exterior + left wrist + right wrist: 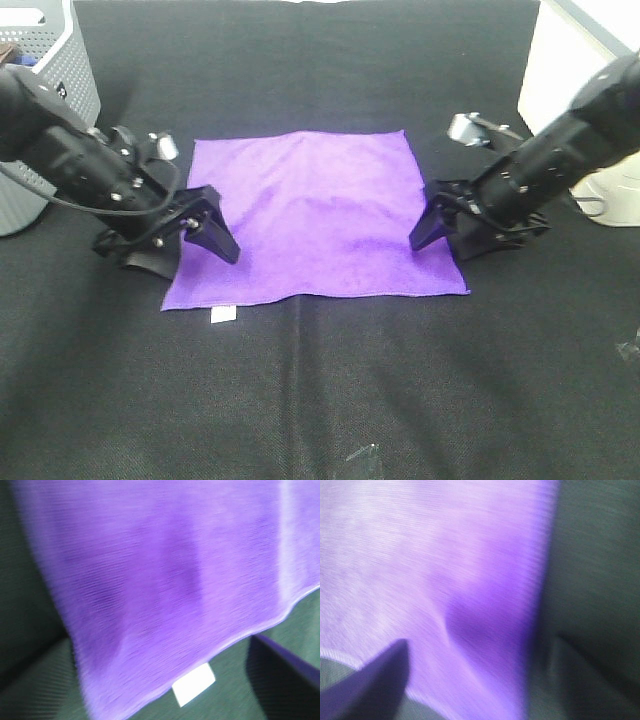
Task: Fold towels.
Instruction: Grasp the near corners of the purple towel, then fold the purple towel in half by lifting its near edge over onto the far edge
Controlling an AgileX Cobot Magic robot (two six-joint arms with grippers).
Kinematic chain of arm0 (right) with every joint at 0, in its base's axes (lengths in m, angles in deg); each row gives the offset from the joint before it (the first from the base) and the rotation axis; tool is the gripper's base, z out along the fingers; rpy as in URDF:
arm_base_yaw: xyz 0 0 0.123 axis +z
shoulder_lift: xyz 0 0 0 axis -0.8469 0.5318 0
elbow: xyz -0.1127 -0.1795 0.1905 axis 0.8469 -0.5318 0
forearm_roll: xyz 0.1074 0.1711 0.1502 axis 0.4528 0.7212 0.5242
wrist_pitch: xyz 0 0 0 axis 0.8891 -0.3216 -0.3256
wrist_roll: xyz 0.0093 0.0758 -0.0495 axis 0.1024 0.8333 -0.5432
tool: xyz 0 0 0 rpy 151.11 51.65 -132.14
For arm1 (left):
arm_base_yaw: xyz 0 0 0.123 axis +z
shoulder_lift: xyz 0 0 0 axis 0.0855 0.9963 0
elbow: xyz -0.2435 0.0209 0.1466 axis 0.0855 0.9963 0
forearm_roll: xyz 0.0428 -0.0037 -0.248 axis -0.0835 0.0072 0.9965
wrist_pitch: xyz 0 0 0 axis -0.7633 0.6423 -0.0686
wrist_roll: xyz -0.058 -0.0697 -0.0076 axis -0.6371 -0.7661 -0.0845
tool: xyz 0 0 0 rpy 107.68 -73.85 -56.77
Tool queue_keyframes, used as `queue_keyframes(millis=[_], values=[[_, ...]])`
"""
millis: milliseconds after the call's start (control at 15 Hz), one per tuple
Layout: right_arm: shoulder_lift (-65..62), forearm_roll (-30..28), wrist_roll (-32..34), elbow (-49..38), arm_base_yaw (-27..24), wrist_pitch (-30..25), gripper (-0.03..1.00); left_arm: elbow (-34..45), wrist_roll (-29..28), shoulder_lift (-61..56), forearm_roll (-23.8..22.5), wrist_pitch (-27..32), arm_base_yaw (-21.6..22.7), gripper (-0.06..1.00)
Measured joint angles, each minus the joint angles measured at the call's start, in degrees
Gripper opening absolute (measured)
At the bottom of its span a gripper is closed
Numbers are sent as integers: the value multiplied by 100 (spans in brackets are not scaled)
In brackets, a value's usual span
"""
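The purple towel (315, 215) lies flat and spread open on the black table, its white tag (222, 314) at the near left corner. My left gripper (185, 252) is open and low at the towel's left edge, with one finger over the cloth near the front left corner. My right gripper (445, 243) is open and low at the towel's right edge, near the front right corner. The left wrist view shows the towel (165, 570), the tag (194, 684) and both fingers (285, 680). The right wrist view shows the towel's edge (445, 570) and both fingers (375, 690).
A grey perforated basket (60, 70) stands at the back left. A white bin (575, 50) stands at the back right, with a small metallic object (470, 128) in front of it. The black table cloth (320, 400) stretches in front of the towel.
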Motion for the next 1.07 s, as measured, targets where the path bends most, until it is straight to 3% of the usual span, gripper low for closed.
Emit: queue_keyframes(millis=[133,200,533,600,800,1067], values=[[52,11,0,17,183,138,53,0,-40,52,40,-132,-74,52],[86,17,0,17,195,166,41,17,-57,86,34,-195,-80,37],[132,6,120,17,201,143,6,17,-11,138,-34,-206,-103,1],[132,0,155,17,212,120,1,17,0,138,-57,-206,-103,0],[63,-63,487,-6,223,-206,1,17,6,52,-441,-109,-138,0],[-413,-504,1163,-149,269,-1358,1,126,-613,-435,-1748,504,-160,0]])
